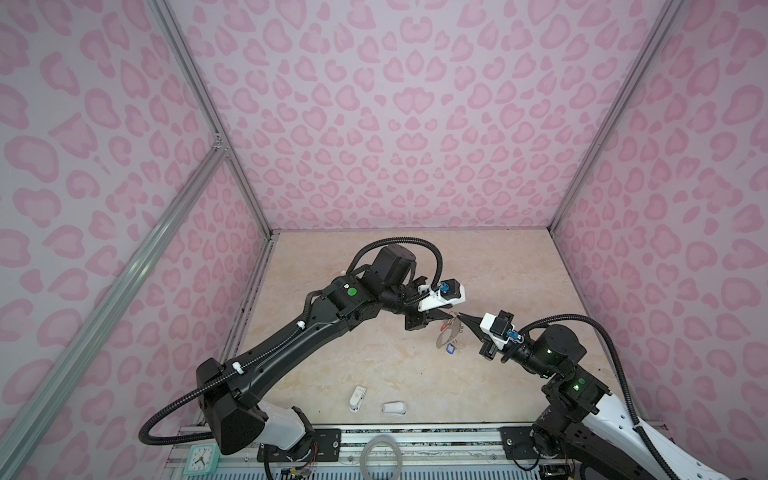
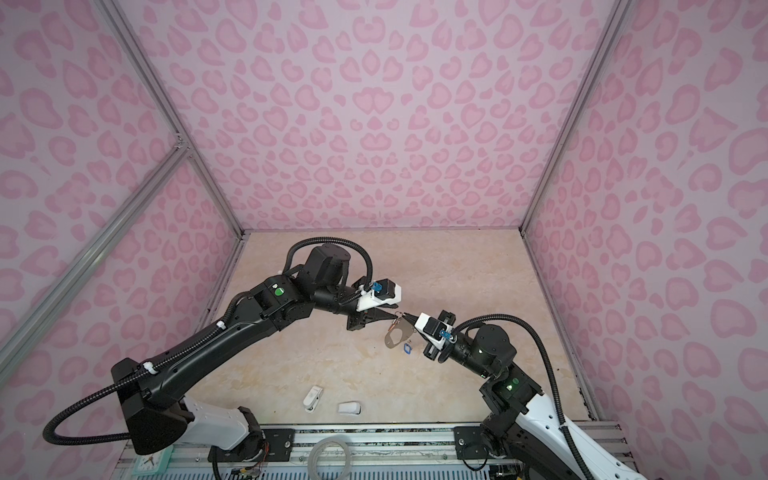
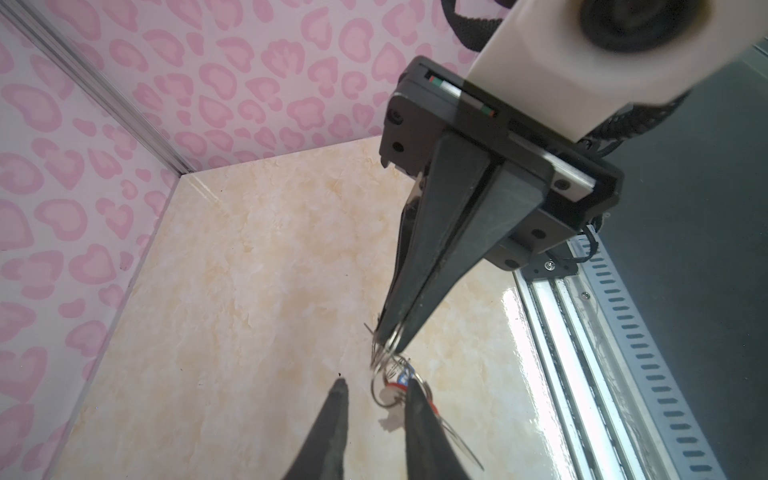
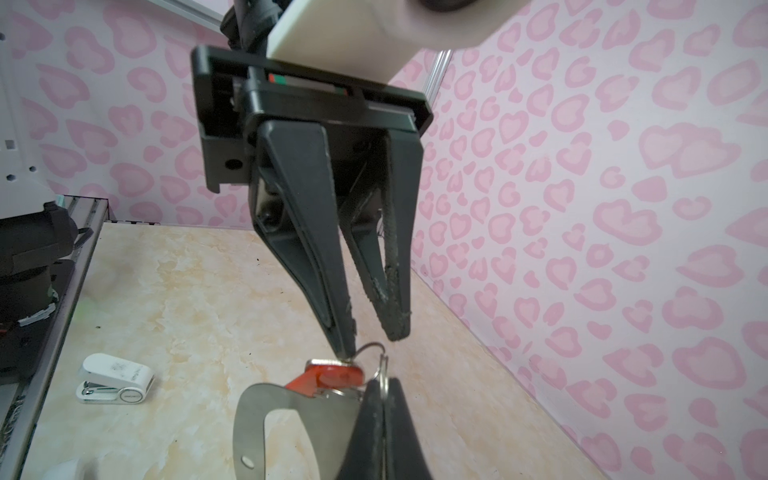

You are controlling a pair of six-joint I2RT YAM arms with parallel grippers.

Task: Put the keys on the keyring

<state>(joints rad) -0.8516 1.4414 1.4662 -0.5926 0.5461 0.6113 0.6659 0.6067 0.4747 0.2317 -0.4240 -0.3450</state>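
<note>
Keyring [image 4: 249,415] pinched aloft over the middle of the counter [image 1: 374,270], red key [image 4: 332,376] at its upper edge.
Beyond two white pieces [image 1: 357,398] by the front edge, the blue key [image 1: 450,348] sits at the plate's low end; whether it is hooked on is unclear. The right gripper [image 4: 384,386] has its jaws clenched on the plate's ringed edge. The left gripper [image 4: 372,345] has its jaws released, one tip touching the red key's wire ring. A shove there could swing the thinly held plate or drop the key.

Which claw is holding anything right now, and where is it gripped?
The right claw is shut on the keyring, pinching its ring-bearing edge beside the red-orange key. The left claw stands open close by, gripping nothing.
</note>
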